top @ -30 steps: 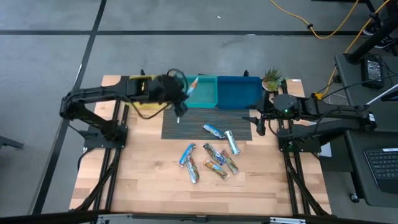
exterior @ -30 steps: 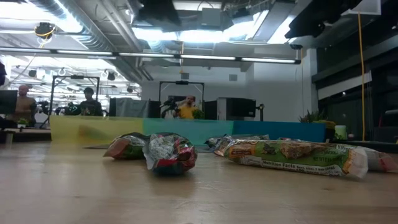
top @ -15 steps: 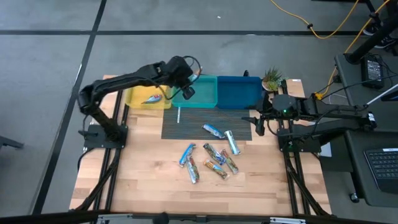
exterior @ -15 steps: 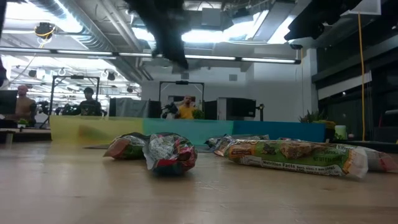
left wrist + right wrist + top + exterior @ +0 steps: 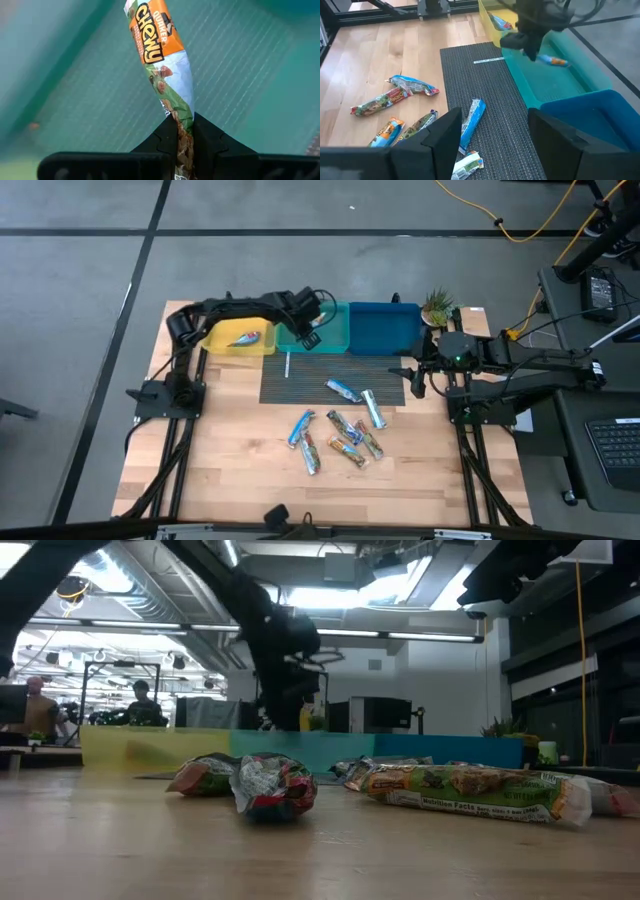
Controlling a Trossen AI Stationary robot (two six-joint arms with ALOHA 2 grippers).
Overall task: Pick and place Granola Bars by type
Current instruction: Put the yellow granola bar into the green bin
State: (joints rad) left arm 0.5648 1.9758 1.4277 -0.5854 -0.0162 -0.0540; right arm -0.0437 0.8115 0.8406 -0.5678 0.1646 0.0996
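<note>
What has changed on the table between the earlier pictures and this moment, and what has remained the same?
The left gripper, shut on an orange-and-green wrapped granola bar, has swung from the yellow bin's side to hang over the teal plastic bin. The right gripper stayed open at the ribbed dark mat's right edge. The loose bars on the wooden table and the one bar in the yellow bin did not move.

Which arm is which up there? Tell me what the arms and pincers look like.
Both arms are black, jointed tubes on dark bases at the table's sides. The left pincer carries looped black cables at its wrist. The right pincer has a small green light on the arm behind it. Each pincer has two flat, matte black fingers.
</note>
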